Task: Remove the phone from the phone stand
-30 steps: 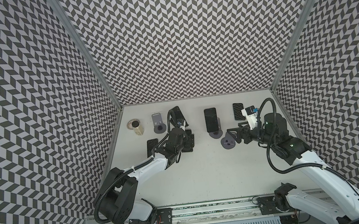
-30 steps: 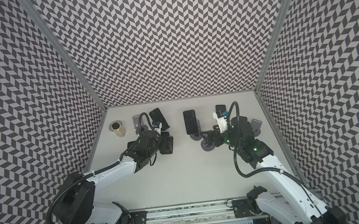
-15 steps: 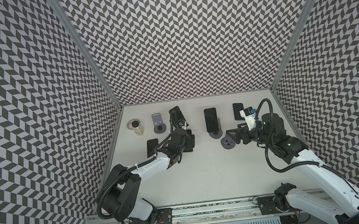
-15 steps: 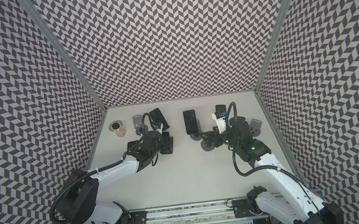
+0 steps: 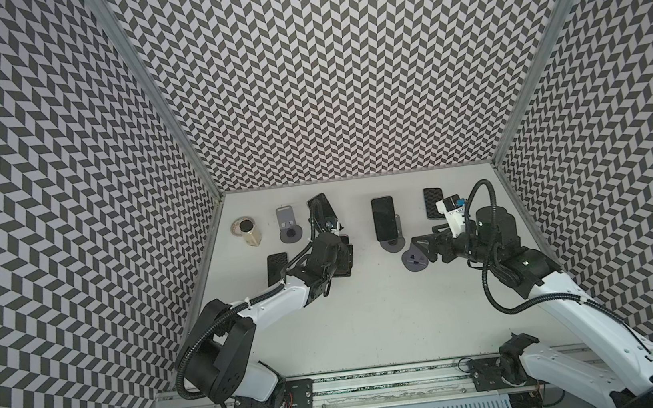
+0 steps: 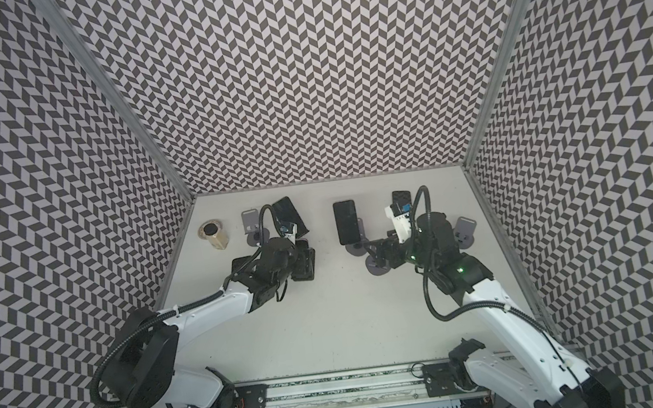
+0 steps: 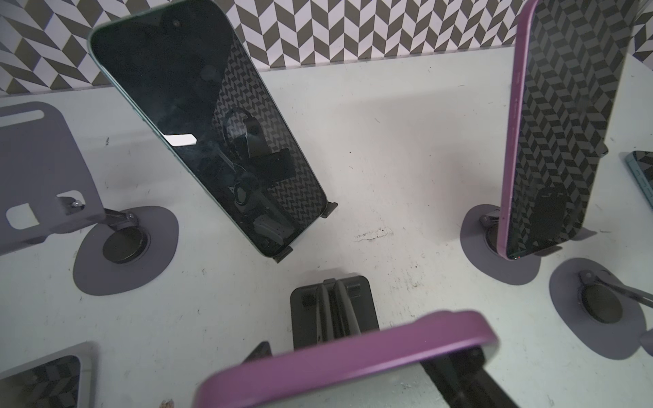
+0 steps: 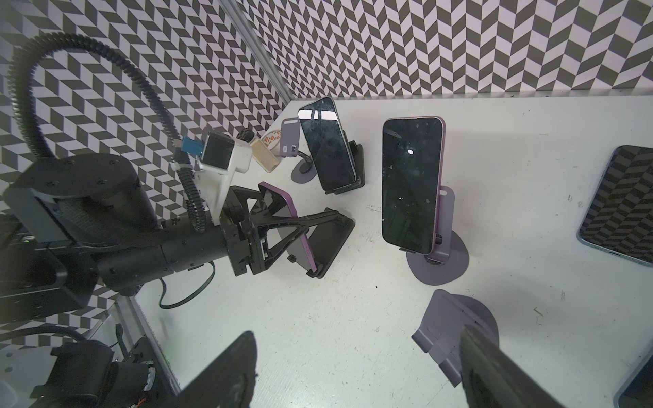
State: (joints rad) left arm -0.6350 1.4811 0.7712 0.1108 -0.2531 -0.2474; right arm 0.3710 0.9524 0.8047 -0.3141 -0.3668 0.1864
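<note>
Grasping step: left gripper point(image 5: 342, 253) jaws straddle the purple phone point(image 8: 287, 206) on its black stand point(image 8: 332, 243), left of tabletop point(image 5: 370, 313) centre; whether they pinch, I cannot tell. Right gripper point(image 5: 420, 249) jaws spread. Next: firm hold, lift clear.

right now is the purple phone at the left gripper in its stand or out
In: purple phone leans on black stand, bottom edge on its lip.
</note>
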